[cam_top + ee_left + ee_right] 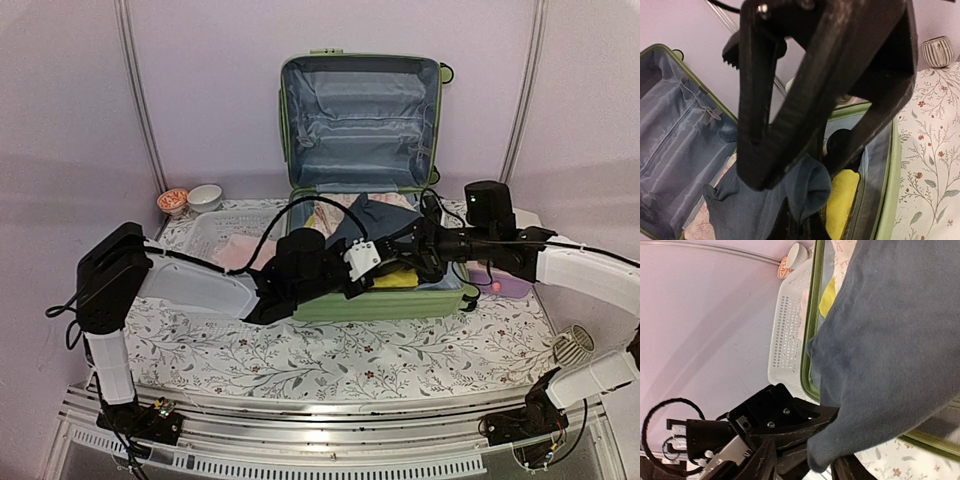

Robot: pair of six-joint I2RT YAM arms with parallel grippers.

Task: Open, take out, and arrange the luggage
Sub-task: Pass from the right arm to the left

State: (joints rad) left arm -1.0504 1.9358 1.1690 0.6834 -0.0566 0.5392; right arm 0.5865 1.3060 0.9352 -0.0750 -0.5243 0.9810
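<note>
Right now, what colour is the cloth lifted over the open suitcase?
The garment is plain dark slate blue; the right wrist view shows it best.

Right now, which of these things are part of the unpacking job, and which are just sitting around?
Part of the job: the luggage, open; the blue garment gripped by the left end effector; the yellow cloth inside; probably the white basket.
Just lying about: two small bowls, the purple box, the ribbed cup.

Floral table [400,360] bears open luggage [360,110], white basket [205,240], white bowl [206,196].
</note>
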